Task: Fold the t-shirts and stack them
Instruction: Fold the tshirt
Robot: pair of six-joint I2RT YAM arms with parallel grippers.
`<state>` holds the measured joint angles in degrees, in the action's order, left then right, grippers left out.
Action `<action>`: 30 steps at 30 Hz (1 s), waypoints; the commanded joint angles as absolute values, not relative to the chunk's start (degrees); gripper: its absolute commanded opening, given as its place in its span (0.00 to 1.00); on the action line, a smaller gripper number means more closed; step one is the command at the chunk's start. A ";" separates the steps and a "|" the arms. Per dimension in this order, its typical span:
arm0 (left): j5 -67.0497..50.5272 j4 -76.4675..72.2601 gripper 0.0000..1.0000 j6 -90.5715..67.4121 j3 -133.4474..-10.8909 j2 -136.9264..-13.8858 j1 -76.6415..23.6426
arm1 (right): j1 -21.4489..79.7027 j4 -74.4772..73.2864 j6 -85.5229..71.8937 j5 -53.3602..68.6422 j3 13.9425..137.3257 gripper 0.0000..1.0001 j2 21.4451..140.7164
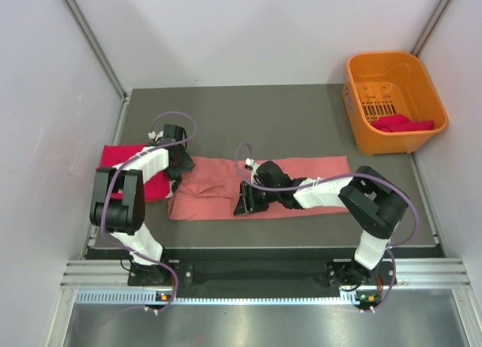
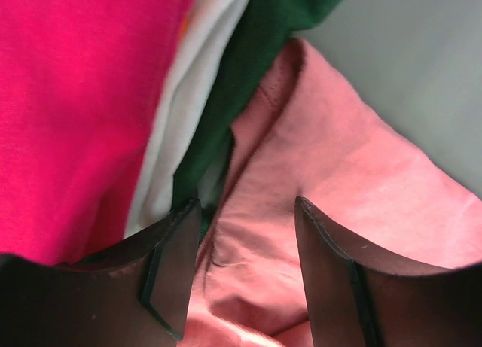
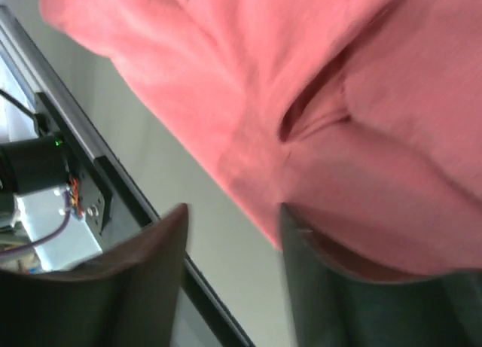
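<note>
Overhead: salmon-pink shirt (image 1: 316,174) lies flat mid-table, its left end just beside the magenta-topped stack (image 1: 124,157). Left wrist: my left pincer (image 2: 247,211), jaws apart, hangs over salmon cloth next to the dark green shirt (image 2: 256,46); closing here may snag green too. Right wrist: my right pincer (image 3: 233,211), jaws apart at the near hem, may miss the cloth.
</note>
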<state>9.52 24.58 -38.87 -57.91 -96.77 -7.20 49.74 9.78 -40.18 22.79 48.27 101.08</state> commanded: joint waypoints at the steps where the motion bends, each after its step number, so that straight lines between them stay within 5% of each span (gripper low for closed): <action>1: 12.13 25.58 0.58 -38.14 -58.01 -94.31 -7.12 | 50.89 15.64 -39.29 22.77 47.29 0.55 96.77; 2: 12.22 24.97 0.59 -38.23 -57.83 -93.87 -7.29 | 50.80 15.56 -39.03 21.81 47.37 0.64 96.33; 5: 12.22 23.82 0.59 -38.85 -56.60 -92.11 -8.35 | 50.54 14.07 -37.44 19.43 49.65 0.73 96.76; 14: 12.91 23.21 0.59 -39.46 -53.18 -83.86 -10.54 | 50.19 9.06 -35.60 11.61 59.93 0.75 100.89; 25: 5.35 16.61 0.59 -30.42 -46.58 -70.41 -20.47 | 49.05 -2.37 -35.59 1.14 68.73 0.62 106.00; 30: 8.08 17.14 0.59 -28.21 -45.79 -70.05 -23.20 | 47.73 -0.62 -36.47 2.90 65.66 0.47 105.47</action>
<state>6.48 19.29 -31.11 -46.57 -70.98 -22.90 48.75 -1.15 -36.18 3.68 66.72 105.67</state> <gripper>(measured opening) 0.592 0.482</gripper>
